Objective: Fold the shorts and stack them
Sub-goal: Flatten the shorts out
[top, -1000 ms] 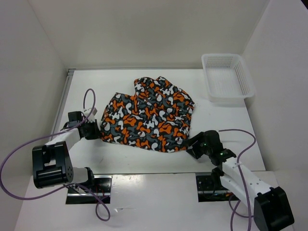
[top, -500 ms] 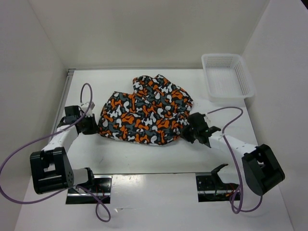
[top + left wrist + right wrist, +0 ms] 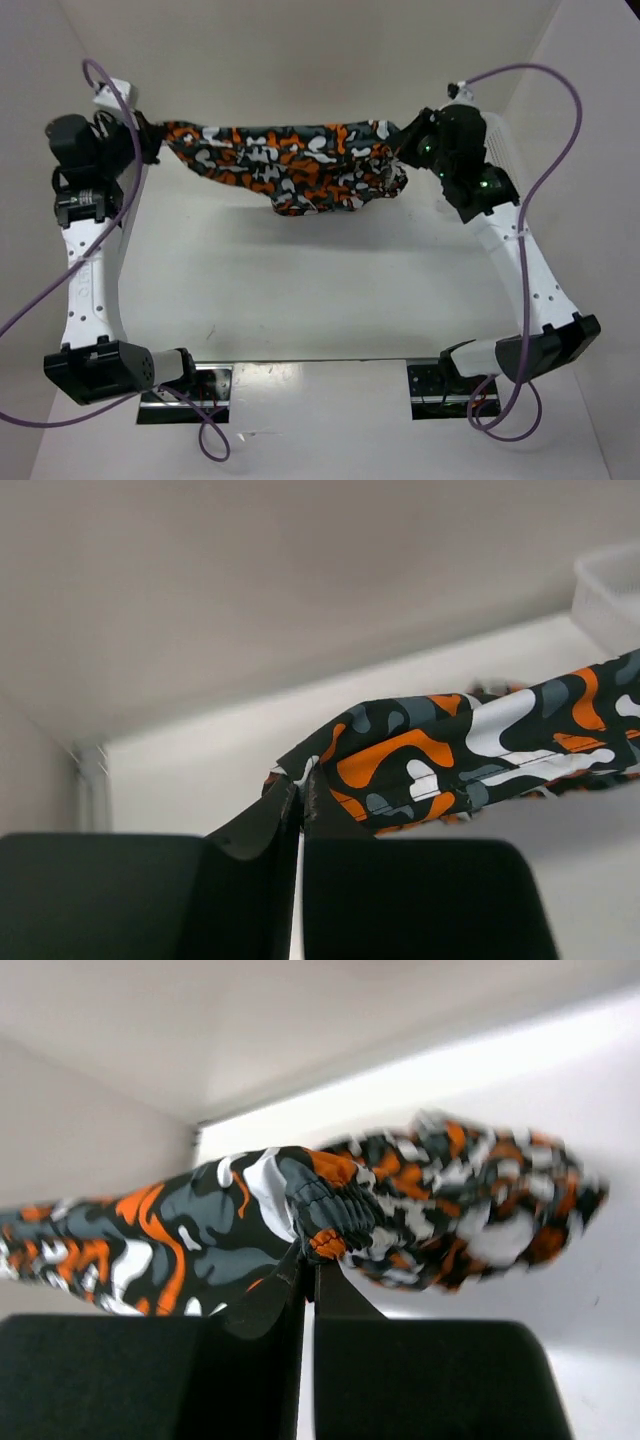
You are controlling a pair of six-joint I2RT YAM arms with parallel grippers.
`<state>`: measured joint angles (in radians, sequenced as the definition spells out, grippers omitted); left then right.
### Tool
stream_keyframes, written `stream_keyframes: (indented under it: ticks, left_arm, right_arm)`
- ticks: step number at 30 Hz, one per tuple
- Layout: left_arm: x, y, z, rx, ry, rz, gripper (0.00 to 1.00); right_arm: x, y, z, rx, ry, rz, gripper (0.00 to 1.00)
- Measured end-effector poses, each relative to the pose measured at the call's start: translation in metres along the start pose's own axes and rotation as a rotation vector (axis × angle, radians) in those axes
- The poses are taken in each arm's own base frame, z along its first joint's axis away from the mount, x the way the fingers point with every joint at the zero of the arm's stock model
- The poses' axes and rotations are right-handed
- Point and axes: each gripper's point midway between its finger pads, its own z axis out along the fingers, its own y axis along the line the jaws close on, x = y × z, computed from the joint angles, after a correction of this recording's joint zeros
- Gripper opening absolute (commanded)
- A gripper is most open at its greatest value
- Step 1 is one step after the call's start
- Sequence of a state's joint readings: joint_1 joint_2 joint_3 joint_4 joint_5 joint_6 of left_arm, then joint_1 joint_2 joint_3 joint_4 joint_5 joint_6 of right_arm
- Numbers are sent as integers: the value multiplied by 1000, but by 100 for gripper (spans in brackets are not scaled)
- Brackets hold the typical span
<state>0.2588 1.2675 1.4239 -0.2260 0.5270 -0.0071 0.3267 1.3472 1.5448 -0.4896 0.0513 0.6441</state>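
The shorts (image 3: 290, 165) hang stretched in the air above the far side of the desk (image 3: 300, 300), like a band between the two arms. The left hand (image 3: 152, 140) is clenched on one end, the right hand (image 3: 408, 150) on the other, probably at the waistband. This seems to be the spreading step before folding; next the cloth must be laid down flat and tight

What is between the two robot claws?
The shorts. They stretch in the air from the left gripper to the right gripper, each shut on one end. The top view shows it best.
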Motion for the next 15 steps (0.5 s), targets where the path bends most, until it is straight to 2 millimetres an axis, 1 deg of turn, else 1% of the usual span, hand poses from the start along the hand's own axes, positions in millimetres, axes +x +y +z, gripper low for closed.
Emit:
stream_keyframes:
  ticks: [1,2,3,4,5,11,15]
  left_arm:
    - [-29,0,-6,-3,-62,38,0]
    - [-52,-2,-12,-4,-114,70,0]
    - [-72,-4,-20,-2,-157,98,0]
    - [-92,-8,-29,-1,-200,128,0]
    - [-108,-11,-38,2,-234,153,0]
    - [-200,-37,-98,-2,-422,304,0]
    - [-253,-66,-146,-19,-543,402,0]
  right_arm:
    - [-15,14,-11,-37,-20,-33,0]
    - [-27,25,-22,-65,-39,-58,0]
    - [-40,36,-34,-95,-57,-83,0]
    - [-48,45,-46,-121,-70,-103,0]
    - [-55,52,-59,-147,-79,-123,0]
    - [-77,95,-146,-342,-111,-232,0]
    - [-82,113,-199,-458,-142,-283,0]
